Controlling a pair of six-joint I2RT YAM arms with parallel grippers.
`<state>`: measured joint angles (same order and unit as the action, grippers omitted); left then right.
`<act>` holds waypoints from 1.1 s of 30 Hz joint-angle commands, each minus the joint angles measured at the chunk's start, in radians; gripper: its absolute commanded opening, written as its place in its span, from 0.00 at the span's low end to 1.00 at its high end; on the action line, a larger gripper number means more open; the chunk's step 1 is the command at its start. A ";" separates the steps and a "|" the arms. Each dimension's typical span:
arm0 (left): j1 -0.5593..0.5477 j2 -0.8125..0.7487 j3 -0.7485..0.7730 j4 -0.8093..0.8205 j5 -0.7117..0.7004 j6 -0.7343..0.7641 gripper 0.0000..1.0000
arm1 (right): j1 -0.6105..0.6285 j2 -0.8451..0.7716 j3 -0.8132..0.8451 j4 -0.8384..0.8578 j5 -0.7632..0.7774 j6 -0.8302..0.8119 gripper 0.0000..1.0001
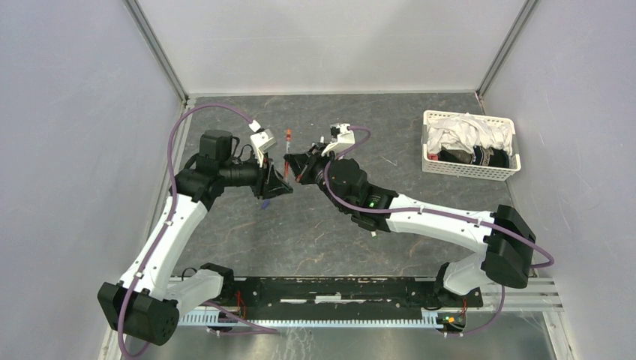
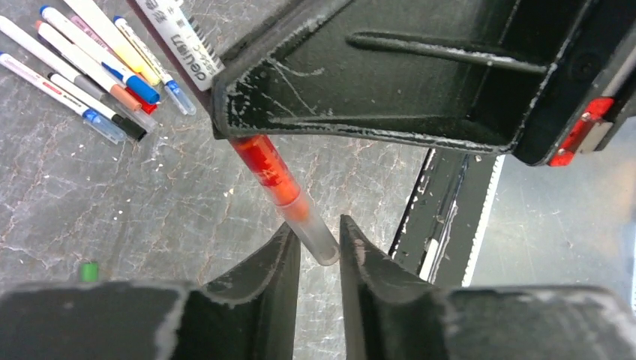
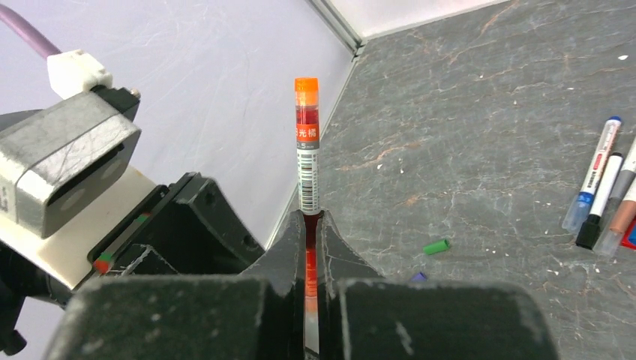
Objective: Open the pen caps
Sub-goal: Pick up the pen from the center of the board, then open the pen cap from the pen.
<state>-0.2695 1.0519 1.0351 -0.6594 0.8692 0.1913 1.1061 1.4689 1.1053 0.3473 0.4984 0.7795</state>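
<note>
Grey marbled tabletop (image 1: 315,232); right hand (image 3: 311,225) pinching orange pen (image 3: 307,150); left hand (image 2: 319,244) spread.

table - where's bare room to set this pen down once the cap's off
Free: the table between the arms' bases and the grippers, and the middle strip left of the white basket. Crowded: the pens clustered together, and near the loose green cap.

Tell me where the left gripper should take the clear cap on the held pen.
Grip the clear cap across its free end, coming across the pen's axis from the left. It juts out bare there, and the left gripper already straddles it.
</note>
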 commanded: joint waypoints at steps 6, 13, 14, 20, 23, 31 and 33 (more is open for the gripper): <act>0.006 -0.014 -0.005 0.051 -0.091 0.028 0.06 | 0.004 -0.020 -0.002 0.039 -0.038 -0.014 0.09; 0.004 -0.005 -0.019 -0.160 -0.188 0.420 0.04 | -0.173 -0.087 0.027 -0.122 -0.417 -0.019 0.52; 0.004 -0.003 -0.022 -0.194 -0.219 0.485 0.03 | -0.214 -0.102 0.033 -0.154 -0.488 -0.029 0.57; 0.005 -0.048 -0.069 -0.339 -0.320 0.772 0.03 | -0.348 -0.080 0.136 -0.375 -0.810 -0.181 0.71; 0.003 -0.081 -0.079 -0.374 -0.314 0.879 0.03 | -0.356 0.025 0.231 -0.489 -0.995 -0.246 0.72; -0.021 -0.112 -0.082 -0.402 -0.376 1.016 0.02 | -0.300 0.220 0.317 -0.557 -1.214 -0.300 0.73; -0.030 -0.110 -0.087 -0.402 -0.398 1.025 0.02 | -0.278 0.250 0.331 -0.554 -1.235 -0.297 0.73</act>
<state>-0.2844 0.9470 0.9539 -1.0473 0.5209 1.1004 0.7872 1.6768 1.3819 -0.1703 -0.6056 0.5224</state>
